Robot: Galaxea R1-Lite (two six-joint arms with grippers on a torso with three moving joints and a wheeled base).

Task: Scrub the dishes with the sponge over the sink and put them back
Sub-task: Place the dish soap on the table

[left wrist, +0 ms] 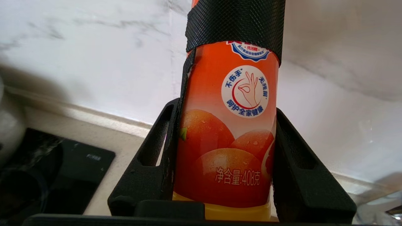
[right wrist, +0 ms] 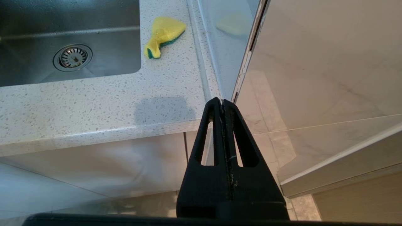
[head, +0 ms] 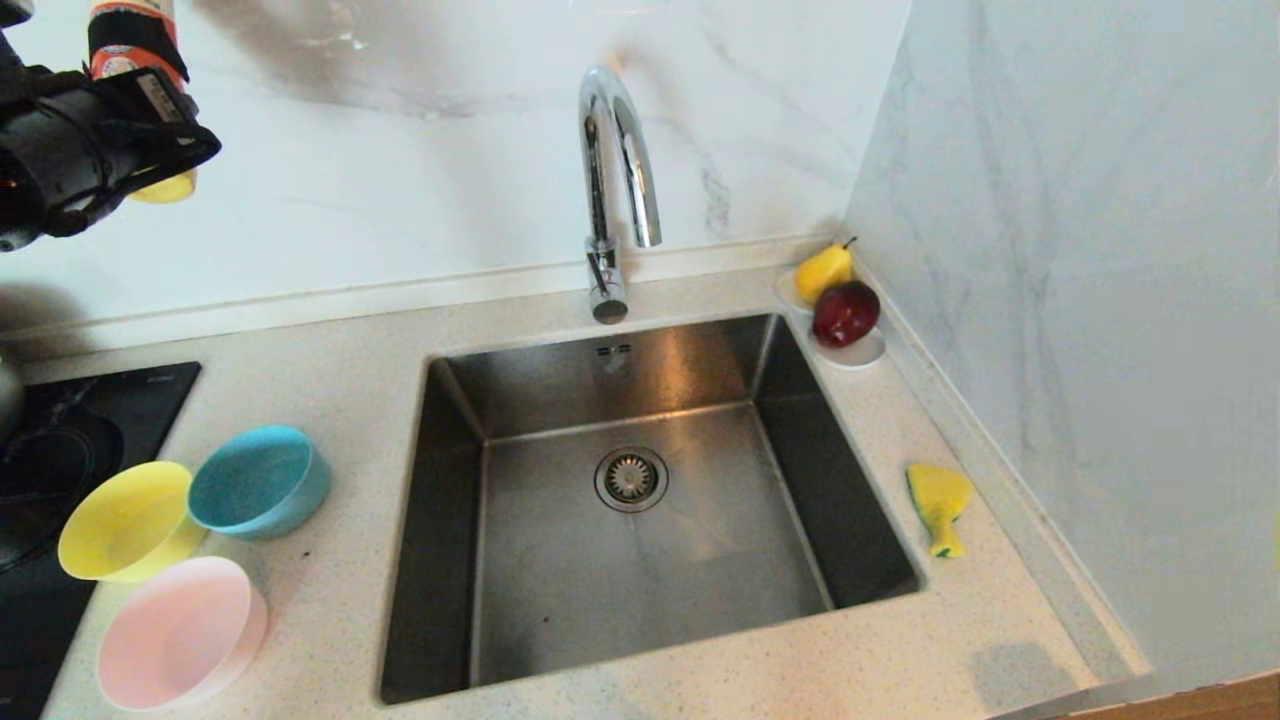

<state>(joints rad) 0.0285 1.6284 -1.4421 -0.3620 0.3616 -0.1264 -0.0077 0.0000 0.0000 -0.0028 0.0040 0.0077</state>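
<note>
Above the speckled surface (head: pixel 340 340), your left gripper (left wrist: pixel 224 125) is clamping an orange detergent bottle (left wrist: pixel 226 141) in its jaws; right gripper (right wrist: pixel 223 106) is sitting closed; dosing the yellow fan-shaped sponge (head: pixel 938 505) probably comes next.

Yellow bowl (head: pixel 125 520), blue bowl (head: pixel 260 482), pink bowl (head: pixel 180 632), orange bottle (left wrist: pixel 226 125).

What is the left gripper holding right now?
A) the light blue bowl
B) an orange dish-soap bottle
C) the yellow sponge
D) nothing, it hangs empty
B: in the left wrist view the left gripper has a finger on each side of the orange dish-soap bottle, while the sponge lies on the counter right of the sink and the blue bowl sits on the counter to the sink's left.
</note>
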